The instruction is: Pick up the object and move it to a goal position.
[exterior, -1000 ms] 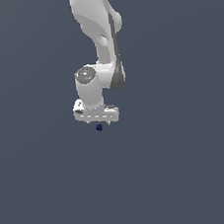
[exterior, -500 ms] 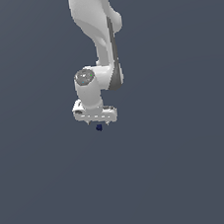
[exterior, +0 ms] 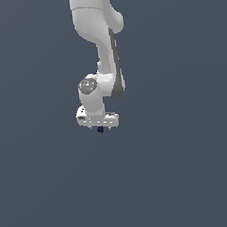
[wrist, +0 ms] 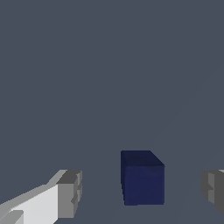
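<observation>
Over the past second the arm has moved down, and the tool (wrist: 142, 188) still hangs with its fingers (wrist: 70, 194) spread wide and out of contact, straddling the dark blue object (wrist: 142, 178) on the grey surface (wrist: 109, 65) at the tool's six o'clock, seemingly ready to close.

No text, label, brand or number can be read in either view. The arm (exterior: 97, 47) and the cube (wrist: 142, 178) are unmarked.
</observation>
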Available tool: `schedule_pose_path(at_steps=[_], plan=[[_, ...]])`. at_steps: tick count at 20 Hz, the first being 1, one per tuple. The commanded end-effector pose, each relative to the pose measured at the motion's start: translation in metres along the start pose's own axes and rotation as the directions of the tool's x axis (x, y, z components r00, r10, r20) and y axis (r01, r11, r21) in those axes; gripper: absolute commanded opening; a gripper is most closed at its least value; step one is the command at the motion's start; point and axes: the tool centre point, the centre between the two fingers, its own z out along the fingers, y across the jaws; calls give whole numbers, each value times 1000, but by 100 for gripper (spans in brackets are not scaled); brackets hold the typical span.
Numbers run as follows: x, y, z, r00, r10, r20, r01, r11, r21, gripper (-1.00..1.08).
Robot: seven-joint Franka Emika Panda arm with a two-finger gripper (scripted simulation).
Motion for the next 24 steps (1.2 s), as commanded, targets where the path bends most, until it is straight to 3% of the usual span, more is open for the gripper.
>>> schedule_pose_path(at_steps=[1, 6, 7, 18, 24], plan=[[0, 0, 9, 1000, 0, -1, 0, 1000, 0, 100], [1, 0, 16, 1000, 0, -1, 0, 1000, 0, 100], [1, 0, 16, 1000, 0, -1, 0, 1000, 0, -100], [0, 0, 15, 1000, 0, -1, 0, 1000, 0, -100], [-2, -18, 8, 1000, 0, -1, 0, 1000, 0, -100]])
